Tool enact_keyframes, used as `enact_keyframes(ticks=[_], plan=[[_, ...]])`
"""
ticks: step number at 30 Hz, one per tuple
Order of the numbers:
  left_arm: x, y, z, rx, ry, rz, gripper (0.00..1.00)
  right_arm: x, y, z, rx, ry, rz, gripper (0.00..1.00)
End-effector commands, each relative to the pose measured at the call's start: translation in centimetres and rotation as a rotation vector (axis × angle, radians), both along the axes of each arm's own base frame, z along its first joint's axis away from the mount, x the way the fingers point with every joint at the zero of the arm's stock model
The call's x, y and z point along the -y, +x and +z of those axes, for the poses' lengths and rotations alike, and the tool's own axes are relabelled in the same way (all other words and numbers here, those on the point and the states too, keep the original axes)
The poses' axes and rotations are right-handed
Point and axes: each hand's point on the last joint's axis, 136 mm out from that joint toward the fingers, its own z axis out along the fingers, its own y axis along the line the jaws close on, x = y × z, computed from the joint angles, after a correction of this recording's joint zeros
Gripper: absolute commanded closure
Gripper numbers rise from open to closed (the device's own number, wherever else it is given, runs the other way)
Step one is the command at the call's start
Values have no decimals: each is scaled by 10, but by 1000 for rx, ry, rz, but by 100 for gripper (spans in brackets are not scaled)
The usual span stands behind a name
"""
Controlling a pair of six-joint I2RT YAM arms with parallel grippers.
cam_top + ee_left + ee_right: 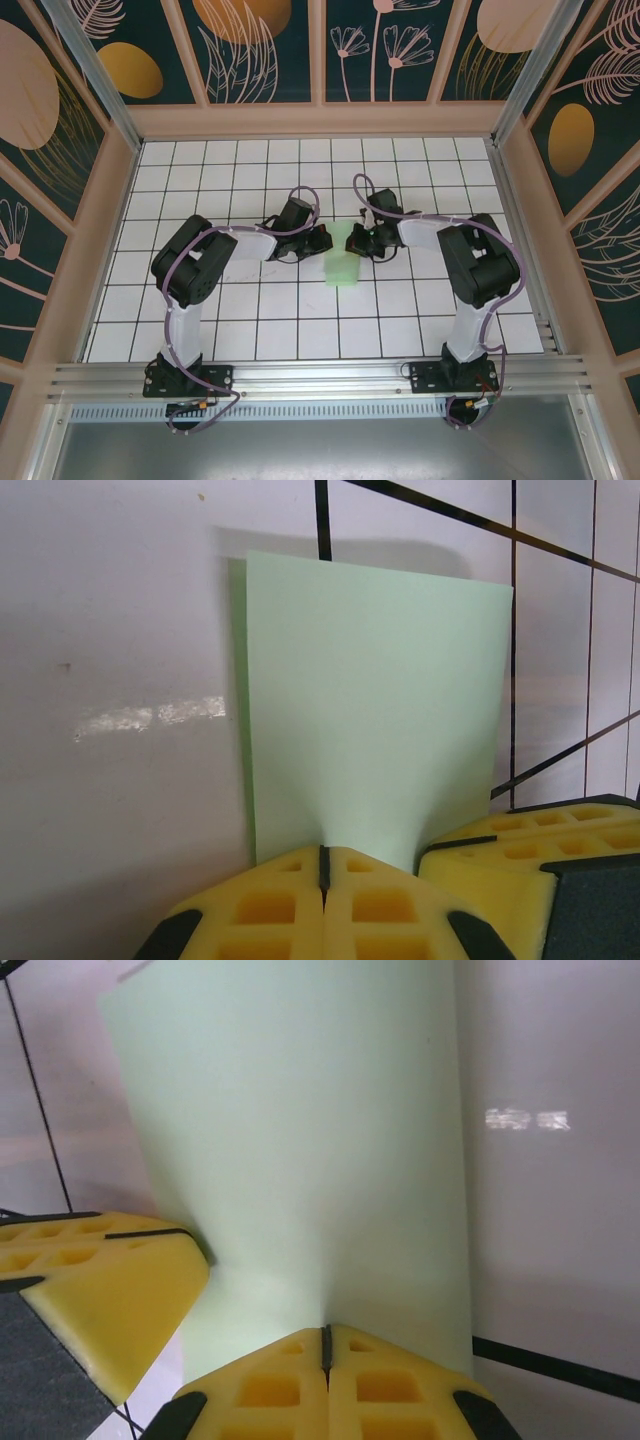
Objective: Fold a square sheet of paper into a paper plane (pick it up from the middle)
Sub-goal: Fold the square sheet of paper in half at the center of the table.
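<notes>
2 grips on folded paper sheet (342, 270), left pincer (322, 868) & right pincer (325, 1345) clamped tight, long axis far-to-near

A: Surface finish?
B: White tiled surface (300, 330), black grid lines, glossy; a bright light reflection (150, 716) shows.
A: Enclosure?
B: Dark teal wall panels (265, 40) with orange discs and pale leaf prints, pale wooden framing (310, 120), aluminium rail (320, 378) along the near edge.

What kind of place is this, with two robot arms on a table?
Probably a robot test booth: a white tabletop ruled with black grid lines, a long aluminium rail carrying the left arm and the right arm, and dark wall panels printed with leaves around it.
</notes>
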Motion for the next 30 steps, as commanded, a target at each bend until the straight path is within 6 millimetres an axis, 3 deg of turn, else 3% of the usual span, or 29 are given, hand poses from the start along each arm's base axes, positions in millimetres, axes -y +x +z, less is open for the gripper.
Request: enact_keyframes(ticks=[1, 7, 11, 13, 16, 19, 24, 30], plan=[[-57, -47, -84, -222, 269, 71, 98, 27, -20, -26, -45, -71, 5, 98], [-61, -51, -87, -226, 280, 71, 98, 41, -30, -27, -24, -39, -1, 99], [-60, -52, -87, -227, 273, 66, 98, 54, -21, -14, 14, -8, -59, 100], [-57, -50, -84, -222, 257, 63, 98, 53, -8, 7, 77, 15, -92, 100], [-55, -49, -81, -214, 251, 57, 98, 35, 9, 50, 196, 63, -76, 100], [-54, -48, -80, -215, 246, 54, 98, 17, 21, 68, 247, 89, -51, 100], [-53, -48, -81, -220, 246, 51, 98, -10, 26, 40, 177, 111, 4, 100], [-54, -50, -82, -227, 250, 53, 98, -13, 29, 19, 144, 128, -3, 100]])
